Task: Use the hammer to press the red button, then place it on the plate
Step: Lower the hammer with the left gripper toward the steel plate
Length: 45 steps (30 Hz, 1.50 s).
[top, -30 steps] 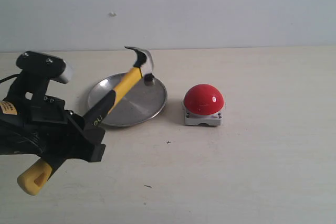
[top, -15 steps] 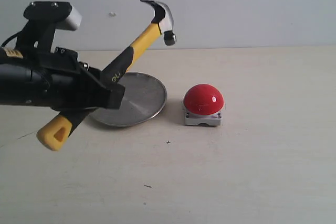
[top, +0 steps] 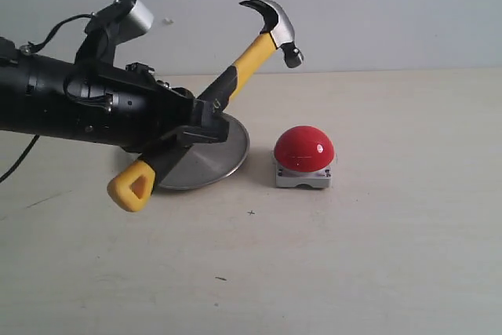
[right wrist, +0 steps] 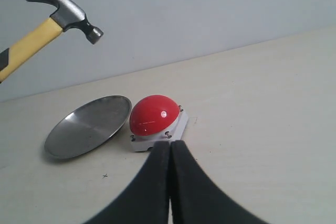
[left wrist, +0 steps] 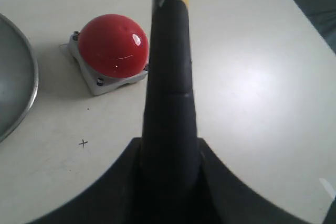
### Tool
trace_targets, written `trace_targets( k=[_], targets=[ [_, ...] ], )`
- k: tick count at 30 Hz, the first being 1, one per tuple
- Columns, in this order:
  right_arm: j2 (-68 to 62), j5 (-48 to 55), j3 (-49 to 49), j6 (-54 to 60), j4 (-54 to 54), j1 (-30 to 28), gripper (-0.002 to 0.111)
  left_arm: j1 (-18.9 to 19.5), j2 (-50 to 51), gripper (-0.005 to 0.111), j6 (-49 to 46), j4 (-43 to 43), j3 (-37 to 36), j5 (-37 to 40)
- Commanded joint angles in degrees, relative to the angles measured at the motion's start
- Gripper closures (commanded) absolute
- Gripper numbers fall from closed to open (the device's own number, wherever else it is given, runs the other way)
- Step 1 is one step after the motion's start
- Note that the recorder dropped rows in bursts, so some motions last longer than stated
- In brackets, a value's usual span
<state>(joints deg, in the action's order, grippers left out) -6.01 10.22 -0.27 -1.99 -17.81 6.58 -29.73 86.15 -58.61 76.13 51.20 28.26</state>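
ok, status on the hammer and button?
Left gripper shut on hammer handle, head raised above red button, not touching. Right gripper shut, empty. Nothing between head and button; plate beside it.

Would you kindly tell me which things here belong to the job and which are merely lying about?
Job: hammer, gripped by the left pincer; red button; plate.
Merely there: cross mark and dark speck on the table; the shut right pincer holds nothing.
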Motion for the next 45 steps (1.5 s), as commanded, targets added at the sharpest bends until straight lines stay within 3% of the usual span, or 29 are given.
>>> trace_targets(
  k=[1, 6, 10, 18, 26, 32, 39, 45],
  targets=[
    [-0.1, 0.0, 0.3, 0.4, 0.2, 0.1, 0.108, 9.5, 3.1, 0.107, -12.1, 13.7, 1.1, 14.2],
    [-0.1, 0.0, 0.3, 0.4, 0.2, 0.1, 0.108, 17.5, 6.8, 0.107, -16.6, 17.7, 1.1, 24.6],
    [-0.1, 0.0, 0.3, 0.4, 0.2, 0.1, 0.108, 20.6, 9.0, 0.107, -22.0, 17.7, 0.3, 27.2],
    [-0.1, 0.0, 0.3, 0.4, 0.2, 0.1, 0.108, 20.6, 18.1, 0.107, -21.9, 23.8, 0.3, 28.8],
    [-0.1, 0.0, 0.3, 0.4, 0.2, 0.1, 0.108, 21.4, 30.9, 0.107, -21.3, 23.8, 7.6, 30.5],
    [-0.1, 0.0, 0.3, 0.4, 0.2, 0.1, 0.108, 25.9, 31.9, 0.107, -15.9, 23.8, 8.1, 28.3],
    [-0.1, 0.0, 0.3, 0.4, 0.2, 0.1, 0.108, 25.7, 32.5, 0.107, -16.0, 23.8, 8.1, 25.4],
    [-0.1, 0.0, 0.3, 0.4, 0.2, 0.1, 0.108, 25.7, 32.5, 0.107, -23.1, 23.8, 8.1, 23.6]
  ],
)
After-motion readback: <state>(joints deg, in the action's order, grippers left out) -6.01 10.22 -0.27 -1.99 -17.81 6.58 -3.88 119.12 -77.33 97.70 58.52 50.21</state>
